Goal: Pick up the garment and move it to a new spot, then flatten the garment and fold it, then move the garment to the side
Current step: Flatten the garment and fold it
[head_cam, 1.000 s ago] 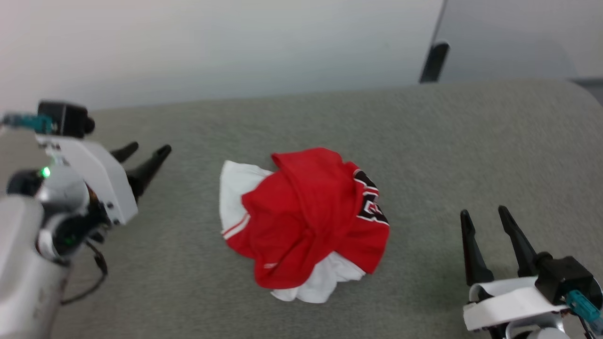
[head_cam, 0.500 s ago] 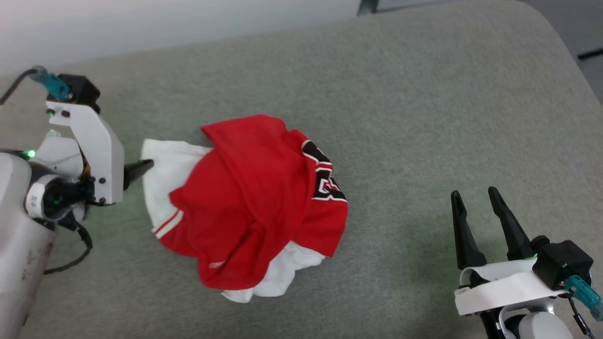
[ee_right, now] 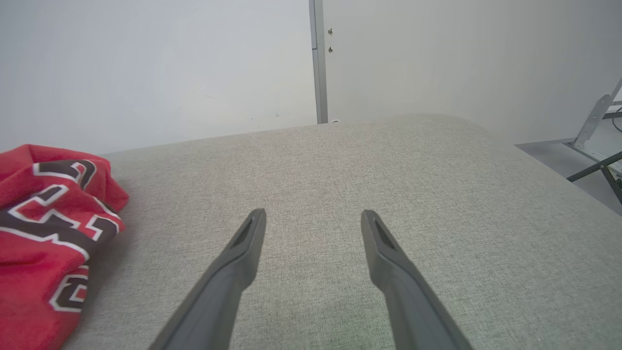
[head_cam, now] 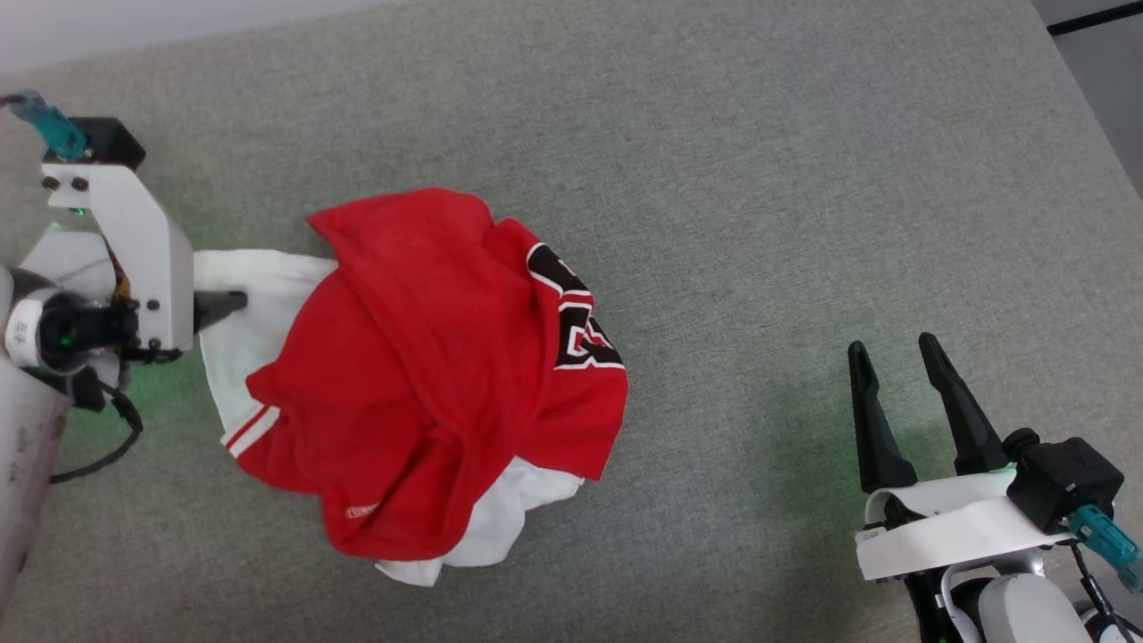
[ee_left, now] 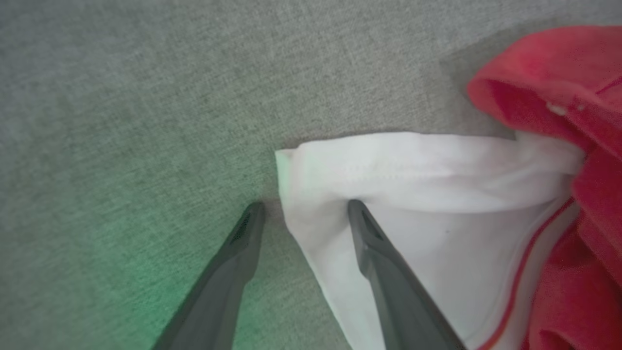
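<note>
**Left gripper lined up on the white sleeve**

Here's the grey cloth-covered tabletop (head_cam: 759,179), wide and bare across its right half. Left of centre lies the garment (head_cam: 429,384), crumpled in a heap. The red body is bunched over itself, white cloth pokes out at the left and near edges, and part of the black-and-white number (head_cam: 576,313) shows on the right-hand fold.

Over on the right, the right gripper (head_cam: 893,344) is held raised and well apart from the heap. Its two fingers are spread wide with nothing between them but bare cloth cover.

The action is at the left. The left gripper (ee_left: 305,206) is down at the heap's left edge with its jaws wide apart, straddling the border of the white sleeve (ee_left: 427,165). One finger is on the grey cover just beside the cloth and the other lies on top of the white. Nothing is pinched yet.

How will it handle? By the look of it the jersey is light, soft and floppy, with no stiffness at all. Lift it by one point and the rest will likely hang and drag. The doubled sleeve edge looks a fair hold, thick enough to bite. A thin single layer could slip out, so the jaws want plenty of cloth between them. The red-striped trim (head_cam: 250,429) nearer the robot looks like another firm hem.
</note>
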You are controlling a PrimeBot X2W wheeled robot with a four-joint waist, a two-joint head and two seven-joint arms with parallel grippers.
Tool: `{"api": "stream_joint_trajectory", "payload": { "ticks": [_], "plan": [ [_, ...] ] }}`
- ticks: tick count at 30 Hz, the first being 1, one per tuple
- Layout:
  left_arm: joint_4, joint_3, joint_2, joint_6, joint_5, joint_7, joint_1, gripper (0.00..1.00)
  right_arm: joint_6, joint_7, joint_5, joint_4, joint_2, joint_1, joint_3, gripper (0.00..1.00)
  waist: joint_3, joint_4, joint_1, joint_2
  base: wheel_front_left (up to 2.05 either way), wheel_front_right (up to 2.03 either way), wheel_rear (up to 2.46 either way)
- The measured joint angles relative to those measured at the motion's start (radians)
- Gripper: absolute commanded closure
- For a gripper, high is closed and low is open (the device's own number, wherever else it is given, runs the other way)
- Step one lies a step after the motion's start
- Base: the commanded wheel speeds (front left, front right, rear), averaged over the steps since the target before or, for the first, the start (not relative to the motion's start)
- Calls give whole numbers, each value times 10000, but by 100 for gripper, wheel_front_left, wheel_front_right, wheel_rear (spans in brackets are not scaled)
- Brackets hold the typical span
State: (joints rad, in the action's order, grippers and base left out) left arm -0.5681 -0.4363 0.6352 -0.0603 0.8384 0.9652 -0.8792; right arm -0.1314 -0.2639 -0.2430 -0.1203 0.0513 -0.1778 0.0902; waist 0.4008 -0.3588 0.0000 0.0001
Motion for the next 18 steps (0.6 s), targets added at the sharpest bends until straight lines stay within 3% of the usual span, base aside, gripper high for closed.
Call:
{"api": "stream_joint_trajectory", "payload": {
  "ticks": [1, 11, 18],
  "plan": [
    [-46, 13, -27, 2, 67, 71, -40, 100, 0, 2, 4, -2, 0, -15, -17, 0, 10, 10, 0, 0, 0, 0, 0],
    [-228, -107, -380, 136, 63, -67, -176, 100, 0, 2, 253, -10, -2, -14, -221, 0, -197, 351, 0, 0, 0, 0, 0],
    [-127, -265, -245, 253, -222, -284, -158, 100, 0, 2, 485, -46, -2, 106, -374, 0, -592, 803, 0, 0, 0, 0, 0]
  ]
}}
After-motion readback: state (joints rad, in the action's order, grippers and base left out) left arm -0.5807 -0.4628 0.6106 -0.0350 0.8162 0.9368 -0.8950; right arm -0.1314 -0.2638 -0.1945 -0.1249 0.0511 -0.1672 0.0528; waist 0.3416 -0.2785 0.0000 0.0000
